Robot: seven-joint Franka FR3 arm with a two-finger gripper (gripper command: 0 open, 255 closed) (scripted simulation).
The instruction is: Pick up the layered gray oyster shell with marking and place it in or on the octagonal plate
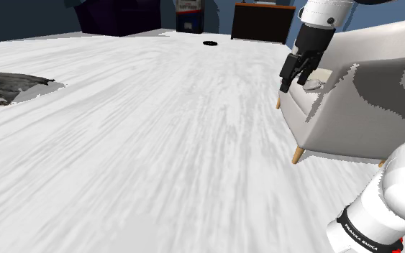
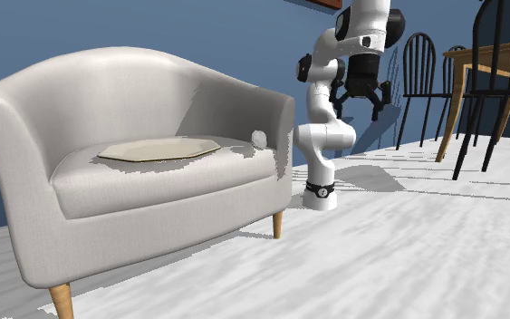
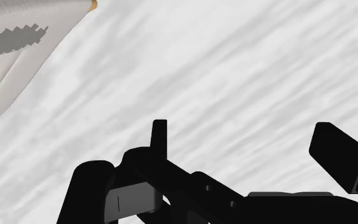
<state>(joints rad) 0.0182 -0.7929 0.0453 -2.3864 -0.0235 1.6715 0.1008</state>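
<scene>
You are viewing the gripper [image 2: 359, 100] hanging in the air over the white floor [image 3: 234, 63], beside the armchair [image 2: 26, 181] rather than above its seat. Its two fingers [image 3: 160, 137] are standing apart and clasping nothing, and in the wrist view bare floor is showing between them. The shell [image 2: 260, 138] is lying below the gripper and off to one side, on the armchair's seat at the edge nearest the gripper, and neither finger is touching it. It is appearing as a small, pale, rounded lump, and its layers and marking are too small to tell. The plate [image 2: 159, 149] is lying flat in the middle of the same seat, on the far side of the shell from the gripper. It is sitting near the shell but apart from it, and nothing is lying on it. You are seeing the plate as pale and flat with angled edges. In the wrist view, a corner of the armchair and the tip of one tan leg [image 3: 93, 5] are showing ahead of the fingers. In the shoulder view, the shell is showing just past the fingertips, against the pale seat. Beyond the gripper, away from the armchair, dark chairs [image 2: 416, 82] are standing around a wooden table [image 2: 488, 56] in front of a blue wall [image 2: 198, 36].
</scene>
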